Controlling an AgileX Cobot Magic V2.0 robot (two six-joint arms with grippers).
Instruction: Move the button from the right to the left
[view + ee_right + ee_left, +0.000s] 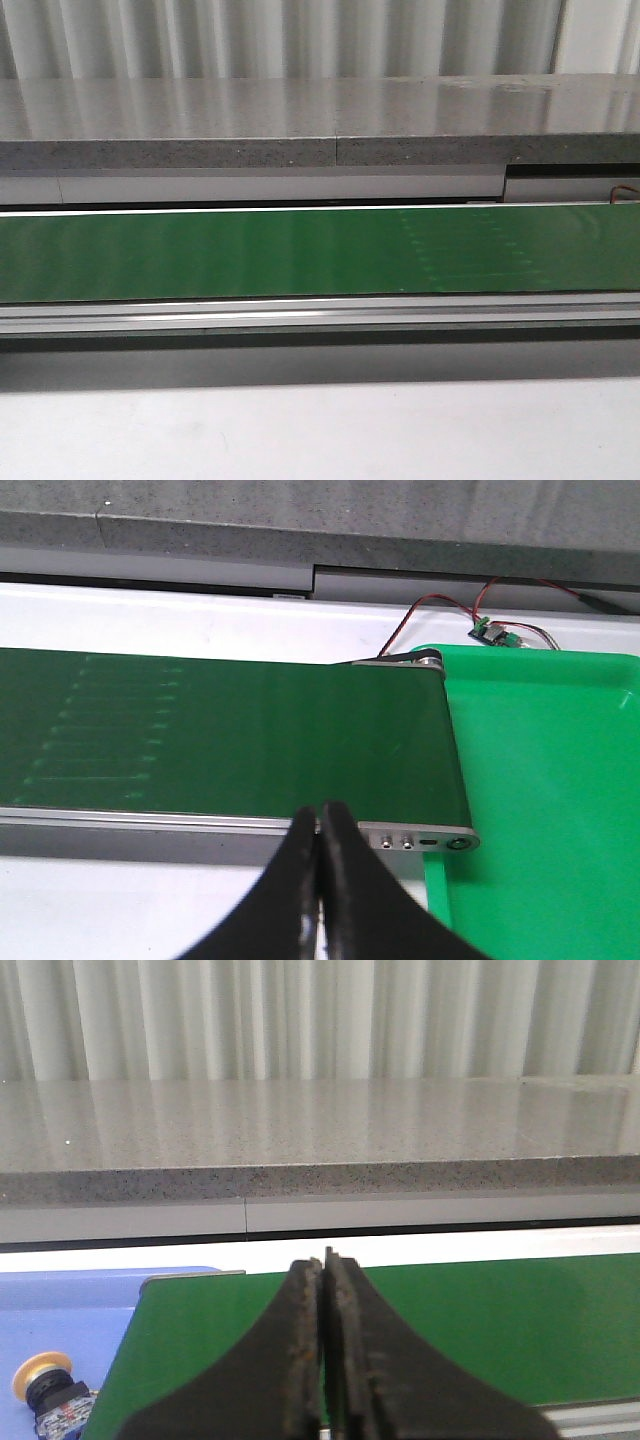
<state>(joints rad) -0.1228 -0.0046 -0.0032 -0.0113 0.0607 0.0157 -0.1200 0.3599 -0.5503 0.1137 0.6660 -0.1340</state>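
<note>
Button [48,1392] partly cropped on blue tray [70,1310], seemingly tilted.

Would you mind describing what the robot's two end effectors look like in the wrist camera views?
Both are made of matte black fingers that flare wide at the base and taper upward to narrow tips. The left end effector has worn, rough inner pads with brownish scuffing along the seam. The right end effector looks smoother and cleaner. No cables, markings or sleeves show on either; the arms themselves are out of view.
</note>
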